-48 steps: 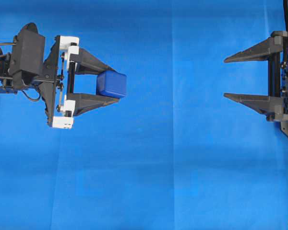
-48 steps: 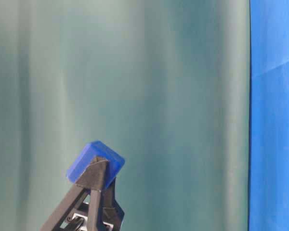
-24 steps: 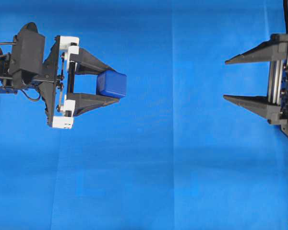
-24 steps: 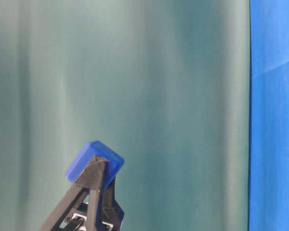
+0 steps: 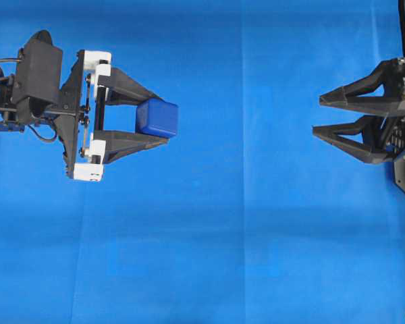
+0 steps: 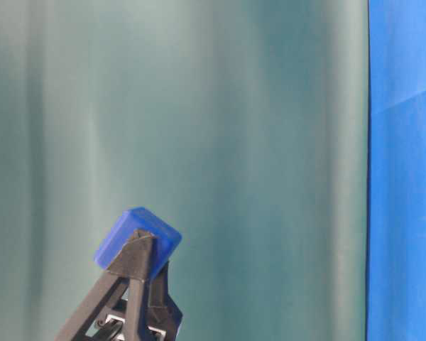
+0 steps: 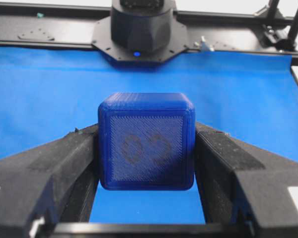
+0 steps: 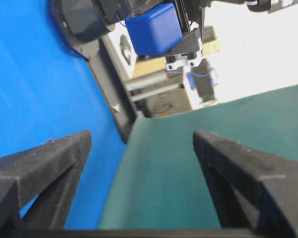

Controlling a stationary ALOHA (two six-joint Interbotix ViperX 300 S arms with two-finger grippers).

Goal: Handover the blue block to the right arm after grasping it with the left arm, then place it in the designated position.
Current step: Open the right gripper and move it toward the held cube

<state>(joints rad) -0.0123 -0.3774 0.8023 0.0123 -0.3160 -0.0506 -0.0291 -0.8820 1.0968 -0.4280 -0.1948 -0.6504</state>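
The blue block point(image 5: 156, 118) is a dark navy cube held above the cloth between the two black fingers of my left gripper point(image 5: 160, 119), which is shut on it. In the left wrist view the block point(image 7: 146, 148) fills the gap between the fingers, its embossed face toward the camera. From table level, the block point(image 6: 137, 238) sits tilted at the fingertips. My right gripper point(image 5: 318, 116) hangs at the right edge, open and empty, pointing left toward the block with a wide gap between them. Beyond its spread fingers point(image 8: 49, 158), the block point(image 8: 154, 29) shows far off.
Bright blue cloth point(image 5: 243, 236) covers the table. A teal-green backdrop point(image 6: 234, 142) stands behind the workspace. The right arm's black base point(image 7: 139, 29) and a black frame rail point(image 7: 49, 29) lie at the far side of the left wrist view.
The right gripper has rolled about its wrist, so its fingers look closer together from overhead, and it stays open. The left gripper and block have barely shifted.
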